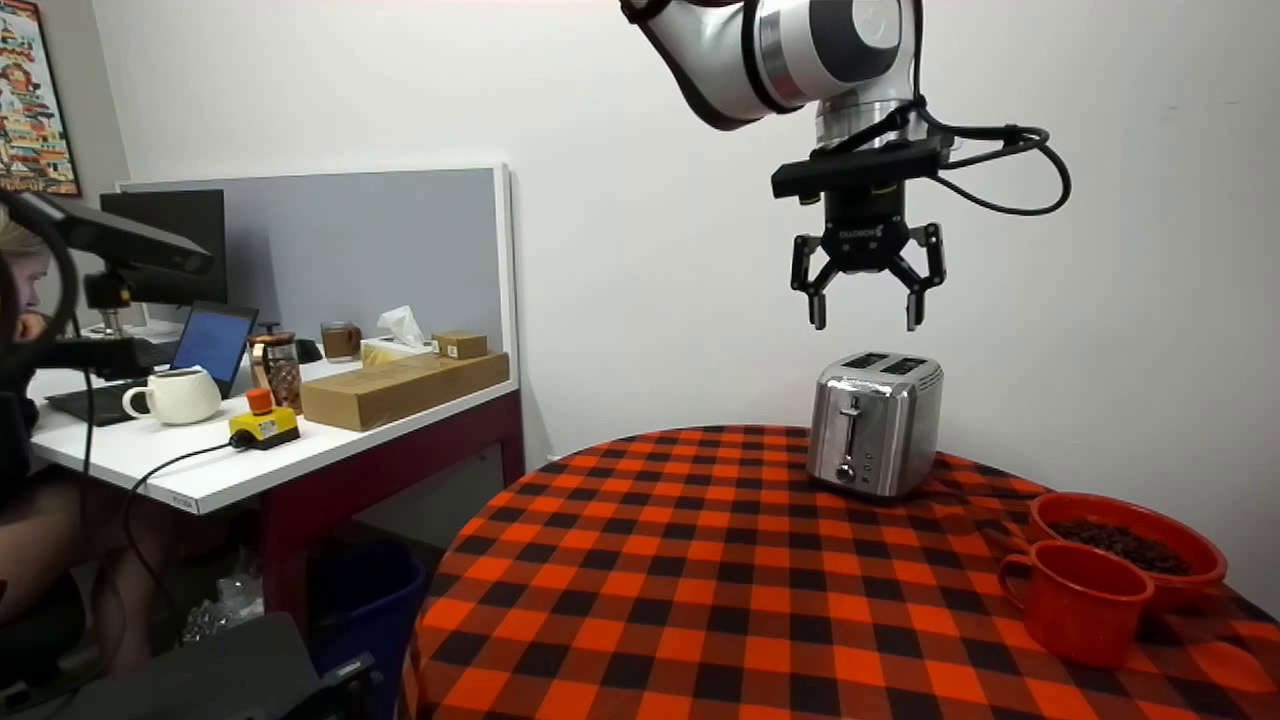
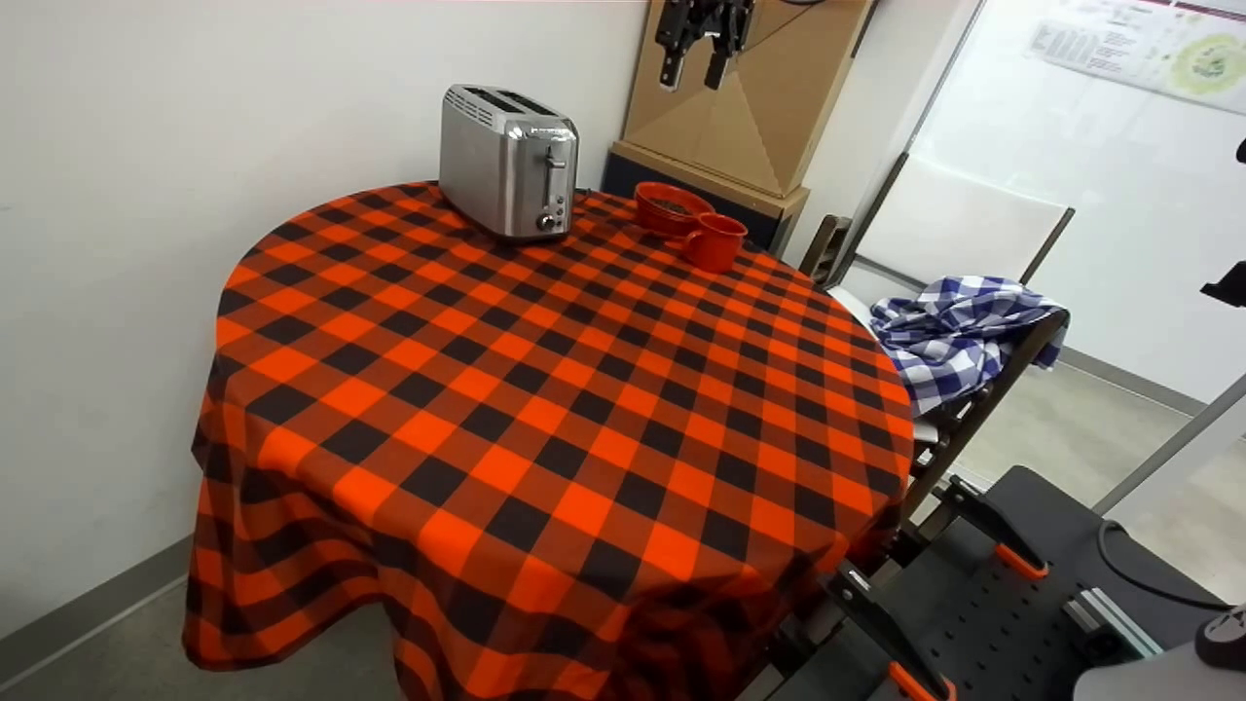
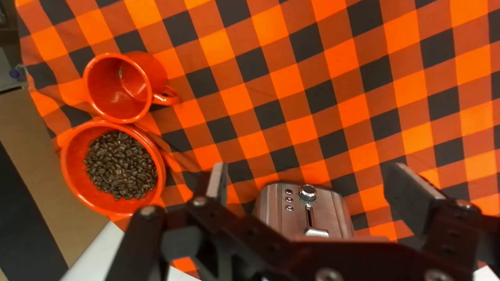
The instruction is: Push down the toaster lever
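Silver boxy metal toaster [image 1: 880,440] stands on round red-and-black cloth-covered bench [image 1: 680,580]; black two-jawed tool [image 1: 866,326] hangs higher, jaws spread. Bring jaws together, align above raised silver lever [image 3: 316,233], press vertically

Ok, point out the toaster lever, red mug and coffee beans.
Toaster lever [image 3: 316,233], wrist view: on its handle.
Red mug [image 1: 1087,612], in an exterior view: on its outer wall.
Coffee beans [image 3: 120,166], wrist view: middle of the pile.

There's one gripper [image 1: 867,313], one toaster [image 1: 880,430], one red mug [image 1: 1085,605], one bowl [image 3: 75,162].
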